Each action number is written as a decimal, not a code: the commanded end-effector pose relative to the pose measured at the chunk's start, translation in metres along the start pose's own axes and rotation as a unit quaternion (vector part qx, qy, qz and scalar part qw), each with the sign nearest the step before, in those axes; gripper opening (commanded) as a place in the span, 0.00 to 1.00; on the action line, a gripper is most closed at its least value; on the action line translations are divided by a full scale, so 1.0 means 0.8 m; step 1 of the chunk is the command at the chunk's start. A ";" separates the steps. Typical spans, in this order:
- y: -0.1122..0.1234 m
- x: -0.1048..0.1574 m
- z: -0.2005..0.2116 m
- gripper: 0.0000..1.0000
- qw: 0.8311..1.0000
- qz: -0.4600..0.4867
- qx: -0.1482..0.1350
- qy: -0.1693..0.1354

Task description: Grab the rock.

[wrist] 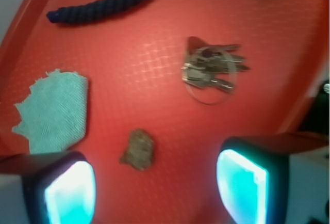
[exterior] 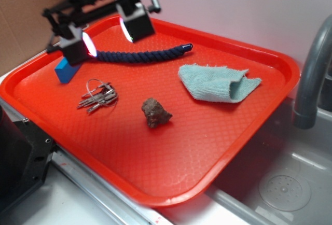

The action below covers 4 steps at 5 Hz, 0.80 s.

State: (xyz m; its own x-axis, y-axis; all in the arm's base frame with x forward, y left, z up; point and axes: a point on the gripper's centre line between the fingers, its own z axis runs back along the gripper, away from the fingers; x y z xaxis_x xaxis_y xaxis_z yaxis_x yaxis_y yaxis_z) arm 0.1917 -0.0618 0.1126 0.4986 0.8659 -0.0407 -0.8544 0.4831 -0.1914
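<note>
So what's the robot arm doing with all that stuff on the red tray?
It's going after the rock, but hasn't touched it yet. The gripper hovers above the back of the red tray, its fingers spread open and holding nothing. The rock sits alone mid-tray, with a bunch of keys beside it, plus a dark blue rope, a small blue block and a crumpled light blue cloth.

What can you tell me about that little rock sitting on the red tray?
The rock is a small, lumpy stone, brown-grey with a rough, pitted surface and jagged edges. It lies loose on the red tray, near the middle, and touches nothing else. The keys lie to one side, the cloth to the other. The gripper hangs open above the tray's far end, fingers clear of it.
</note>
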 end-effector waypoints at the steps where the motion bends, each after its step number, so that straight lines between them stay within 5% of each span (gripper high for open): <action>1: -0.027 -0.003 -0.057 1.00 1.000 -0.016 0.022 -0.004; 4: -0.024 -0.027 -0.124 1.00 0.996 -0.069 0.063 -0.013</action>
State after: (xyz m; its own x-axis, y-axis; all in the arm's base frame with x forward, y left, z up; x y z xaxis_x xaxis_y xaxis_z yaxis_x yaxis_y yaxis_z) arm 0.2085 -0.1024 0.0181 0.6188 0.7855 0.0028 -0.7845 0.6182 -0.0497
